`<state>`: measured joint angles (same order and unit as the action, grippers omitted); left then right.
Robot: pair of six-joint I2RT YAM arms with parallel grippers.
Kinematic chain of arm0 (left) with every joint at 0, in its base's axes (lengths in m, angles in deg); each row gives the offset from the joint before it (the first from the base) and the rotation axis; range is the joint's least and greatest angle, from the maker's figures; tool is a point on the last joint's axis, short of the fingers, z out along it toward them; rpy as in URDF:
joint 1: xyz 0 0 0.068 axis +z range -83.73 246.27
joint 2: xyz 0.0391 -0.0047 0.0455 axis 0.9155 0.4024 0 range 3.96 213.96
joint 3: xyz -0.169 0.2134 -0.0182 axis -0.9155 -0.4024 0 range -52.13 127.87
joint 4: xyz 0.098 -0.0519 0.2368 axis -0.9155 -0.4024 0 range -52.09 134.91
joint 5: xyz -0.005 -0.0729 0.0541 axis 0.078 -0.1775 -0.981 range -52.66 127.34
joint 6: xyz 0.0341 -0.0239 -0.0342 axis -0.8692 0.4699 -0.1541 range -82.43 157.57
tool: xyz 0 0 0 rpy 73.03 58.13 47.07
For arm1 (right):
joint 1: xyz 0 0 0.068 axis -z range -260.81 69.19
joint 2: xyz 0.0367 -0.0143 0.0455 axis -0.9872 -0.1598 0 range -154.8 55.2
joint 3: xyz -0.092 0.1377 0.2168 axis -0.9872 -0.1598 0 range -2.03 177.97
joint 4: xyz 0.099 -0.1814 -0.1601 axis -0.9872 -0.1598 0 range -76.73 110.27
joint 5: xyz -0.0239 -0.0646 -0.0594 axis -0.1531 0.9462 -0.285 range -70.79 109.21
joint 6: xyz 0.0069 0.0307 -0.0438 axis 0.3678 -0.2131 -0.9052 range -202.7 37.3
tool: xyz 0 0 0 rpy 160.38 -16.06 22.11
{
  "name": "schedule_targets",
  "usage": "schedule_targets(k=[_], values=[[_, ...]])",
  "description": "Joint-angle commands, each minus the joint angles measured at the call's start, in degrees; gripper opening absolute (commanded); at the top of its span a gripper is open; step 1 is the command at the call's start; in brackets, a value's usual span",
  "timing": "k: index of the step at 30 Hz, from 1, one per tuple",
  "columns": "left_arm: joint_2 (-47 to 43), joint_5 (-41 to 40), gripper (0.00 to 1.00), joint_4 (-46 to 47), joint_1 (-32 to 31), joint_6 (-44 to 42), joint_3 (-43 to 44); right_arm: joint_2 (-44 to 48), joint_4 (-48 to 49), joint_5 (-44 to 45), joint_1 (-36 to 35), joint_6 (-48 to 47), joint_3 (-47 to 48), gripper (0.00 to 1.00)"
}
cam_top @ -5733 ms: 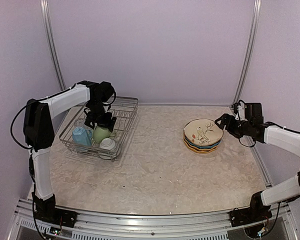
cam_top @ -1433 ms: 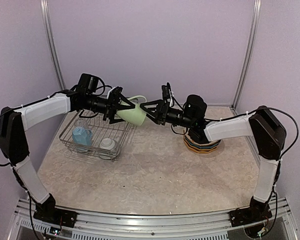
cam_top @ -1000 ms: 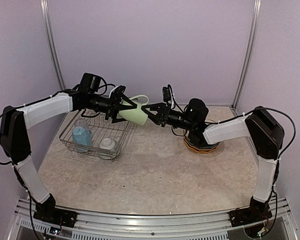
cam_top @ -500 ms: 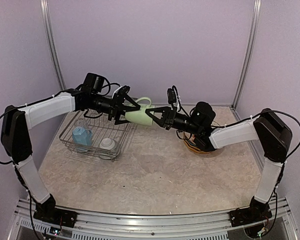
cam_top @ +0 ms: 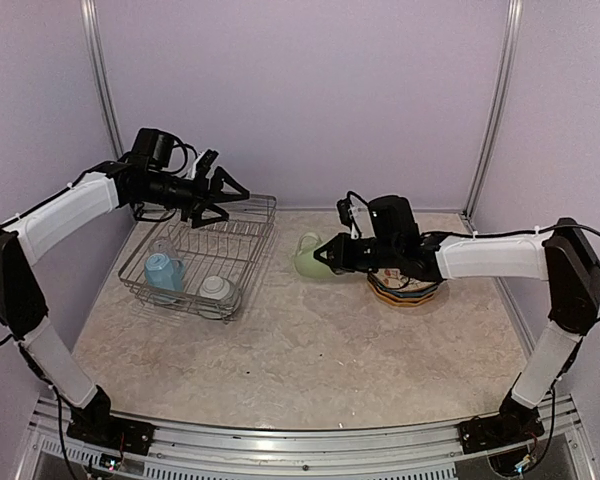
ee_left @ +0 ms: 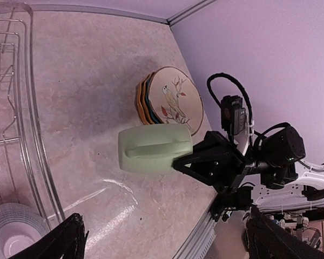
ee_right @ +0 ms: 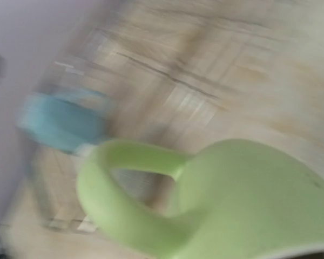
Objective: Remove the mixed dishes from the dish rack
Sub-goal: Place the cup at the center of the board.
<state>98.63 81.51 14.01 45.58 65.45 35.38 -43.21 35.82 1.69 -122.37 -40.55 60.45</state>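
My right gripper (cam_top: 327, 257) is shut on the rim of the light green mug (cam_top: 308, 257), holding it on its side low over the table, left of the plate stack. In the left wrist view the mug (ee_left: 154, 156) hangs from the right gripper (ee_left: 186, 161). In the blurred right wrist view the mug (ee_right: 232, 199) fills the lower right of the frame and hides the fingers. My left gripper (cam_top: 223, 192) is open and empty above the far side of the dish rack (cam_top: 248, 262). A light blue cup (cam_top: 162, 272) and a small white cup (cam_top: 216, 289) stand in the rack.
A stack of plates (cam_top: 405, 280), topped by a cream plate with a bird picture (ee_left: 175, 102), sits right of the mug. The rack's wire wall (ee_left: 29, 108) runs down the left of the left wrist view. Walls close in the back and both sides.
The left gripper opened, let go of the mug and drew back left over the rack. The right gripper, shut on the mug, carried it right and down toward the plates.
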Motion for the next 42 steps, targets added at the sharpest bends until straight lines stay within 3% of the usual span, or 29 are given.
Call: schedule_targets(k=[1,5,12,23,32,42], values=[[-1.99,-8.12,0.99,-4.59,1.26,-2.63,1.89,0.13,-24.84,14.14,0.22,-11.05,10.61,0.0],[-1.95,-8.21,0.99,-4.36,1.74,-2.48,1.66,-5.12,-39.34,21.51,0.04,-14.81,20.86,0.0],[-0.94,-9.67,0.99,-5.63,2.1,-2.9,2.4,-16.09,-55.28,27.3,-1.01,-18.51,35.74,0.0],[0.07,-8.91,0.99,-6.41,2.6,-2.96,2.98,-25.64,-62.56,28.68,-3.02,-20.63,44.6,0.0],[-0.16,-12.22,0.99,-8.66,2.71,-4.22,4.15,-26.24,-61.74,30.31,-3.62,-21.59,45.95,0.33],[1.42,-15.51,0.99,-11.86,2.68,-4.99,5.97,-22.79,-59.08,32.02,-5.9,-24.19,46.7,0.55]])
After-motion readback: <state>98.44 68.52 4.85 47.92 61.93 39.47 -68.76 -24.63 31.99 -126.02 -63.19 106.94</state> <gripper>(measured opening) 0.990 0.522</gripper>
